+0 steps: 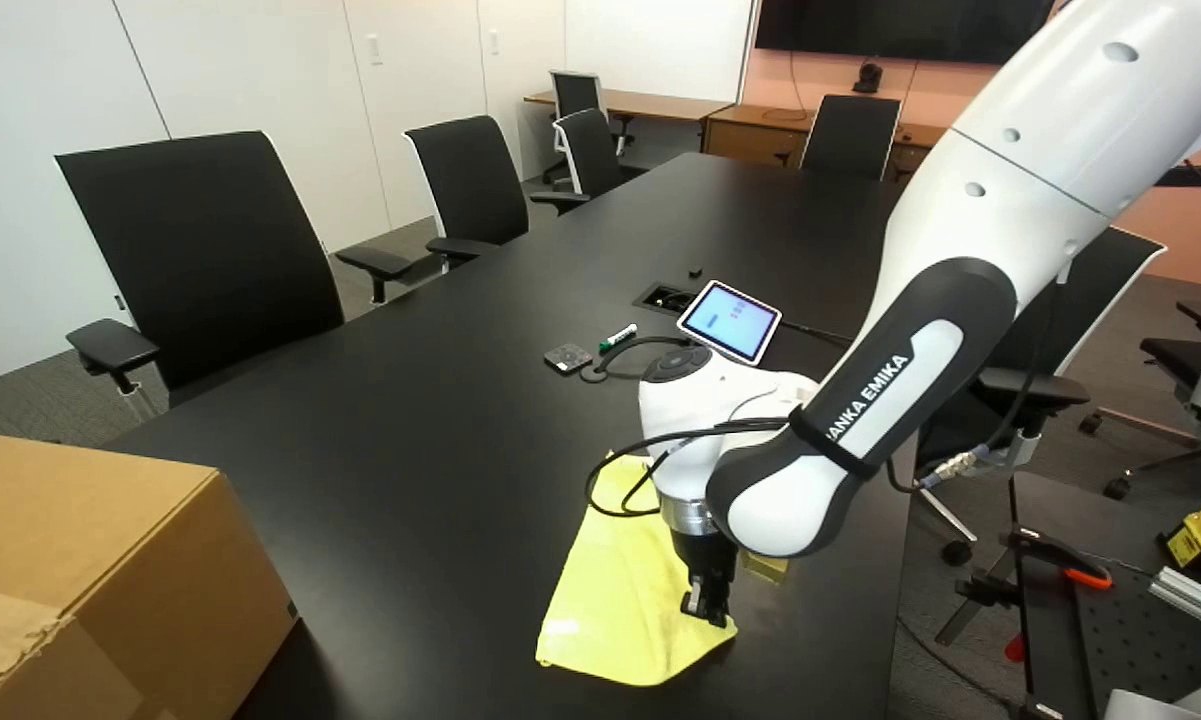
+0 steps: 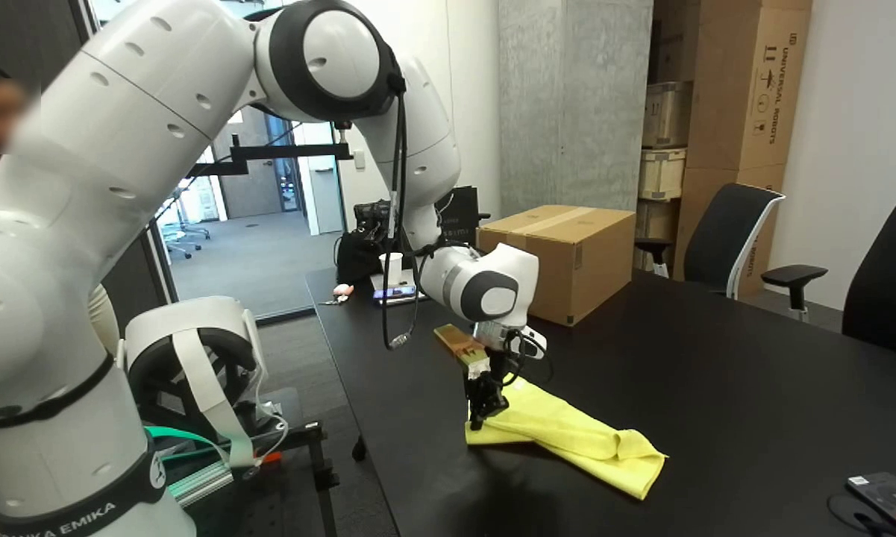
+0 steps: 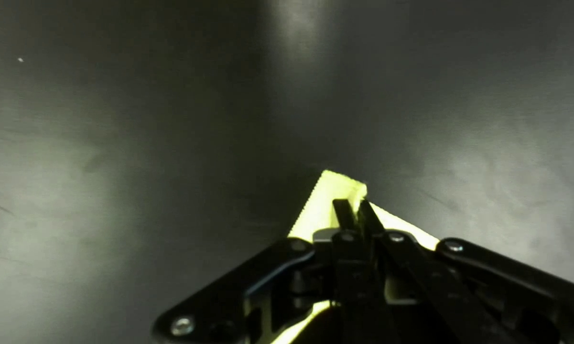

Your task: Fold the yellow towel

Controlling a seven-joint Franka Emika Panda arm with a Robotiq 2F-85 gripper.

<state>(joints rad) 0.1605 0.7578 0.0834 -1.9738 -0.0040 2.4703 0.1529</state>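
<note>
The yellow towel (image 1: 610,590) lies on the black table as a long, uneven strip. In an exterior view its top layer looks wrinkled, with a raised fold toward one end (image 2: 582,432). My gripper (image 1: 706,612) points down at one corner of the towel. The gripper also shows in an exterior view (image 2: 479,418) at the towel's end nearest the table edge. In the wrist view the gripper's fingertips (image 3: 356,205) are close together with a pinched ridge of the towel (image 3: 330,188) between them, near its corner. Part of the towel is hidden behind the arm and gripper.
A cardboard box (image 1: 110,580) stands on the table, also seen in an exterior view (image 2: 567,261). A small yellow-brown block (image 2: 459,343) lies close behind the gripper. A tablet (image 1: 730,320), a marker (image 1: 618,337) and a remote (image 2: 891,498) lie farther along the table.
</note>
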